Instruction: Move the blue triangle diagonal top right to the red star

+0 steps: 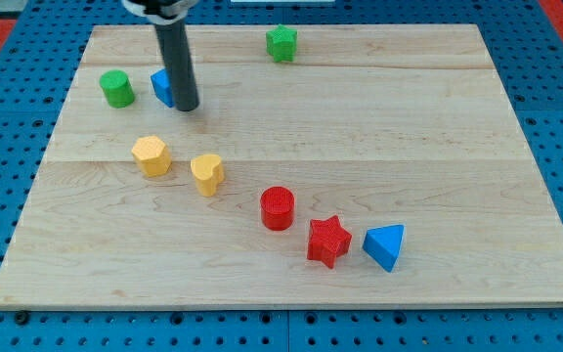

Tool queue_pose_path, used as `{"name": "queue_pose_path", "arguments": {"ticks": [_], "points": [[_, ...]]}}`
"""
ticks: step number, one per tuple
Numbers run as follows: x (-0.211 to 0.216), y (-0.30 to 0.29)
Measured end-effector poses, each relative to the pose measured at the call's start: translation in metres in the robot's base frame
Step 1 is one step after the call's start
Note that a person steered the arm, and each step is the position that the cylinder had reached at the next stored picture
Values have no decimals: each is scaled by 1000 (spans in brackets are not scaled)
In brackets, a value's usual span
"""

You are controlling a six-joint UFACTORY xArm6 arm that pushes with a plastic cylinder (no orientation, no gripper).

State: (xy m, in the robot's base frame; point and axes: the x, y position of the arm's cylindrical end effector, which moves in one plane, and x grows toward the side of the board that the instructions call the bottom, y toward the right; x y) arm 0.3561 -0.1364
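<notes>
The blue triangle [386, 246] lies near the view's bottom right, just right of the red star [327, 241] and close beside it. My rod comes down from the view's top left; my tip [187, 106] rests on the board far from both, touching the right side of a second blue block [163, 87], which the rod partly hides so its shape cannot be made out.
A green cylinder [117, 88] sits left of the blue block. A green star-like block [281, 43] is at the top middle. A yellow hexagon [151, 155], a yellow heart [207, 174] and a red cylinder [278, 207] run diagonally across the wooden board [438, 137].
</notes>
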Motion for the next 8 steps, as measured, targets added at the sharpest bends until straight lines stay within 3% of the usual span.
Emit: {"name": "queue_pose_path", "arguments": {"ticks": [1, 3, 6, 7, 8], "points": [[1, -25], [-68, -7], [-84, 106], [-46, 189], [56, 269]]}}
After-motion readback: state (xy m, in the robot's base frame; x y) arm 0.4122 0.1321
